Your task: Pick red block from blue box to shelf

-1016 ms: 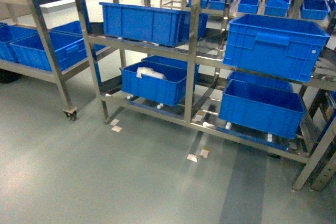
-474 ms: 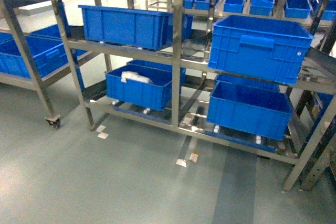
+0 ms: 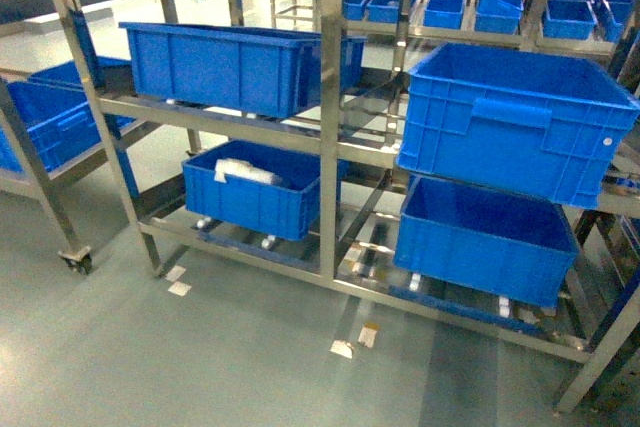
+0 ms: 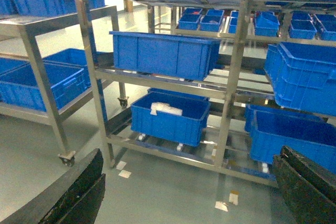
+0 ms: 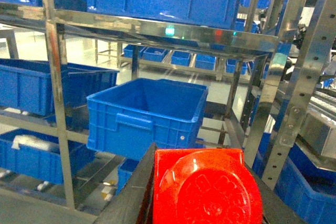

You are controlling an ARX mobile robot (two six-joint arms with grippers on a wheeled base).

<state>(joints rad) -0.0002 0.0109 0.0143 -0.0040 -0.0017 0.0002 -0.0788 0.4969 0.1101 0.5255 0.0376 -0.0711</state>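
Right fingers (image 5: 202, 203) grip the red block (image 5: 207, 187), left fingers (image 4: 189, 192) spread, facing shelf (image 3: 330, 117); no legible writing.

Black, rough-textured gripper fingers (image 4: 79, 195) with worn, scuffed edges

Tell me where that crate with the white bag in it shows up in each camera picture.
Head: crate with the white bag, lower tier, left of centre.
Left wrist: same crate, lower tier, middle of picture.
Right wrist: only part of it shows, bottom-left edge.
Shared landmark: the tilted empty crate, seen head-on in the right wrist view.
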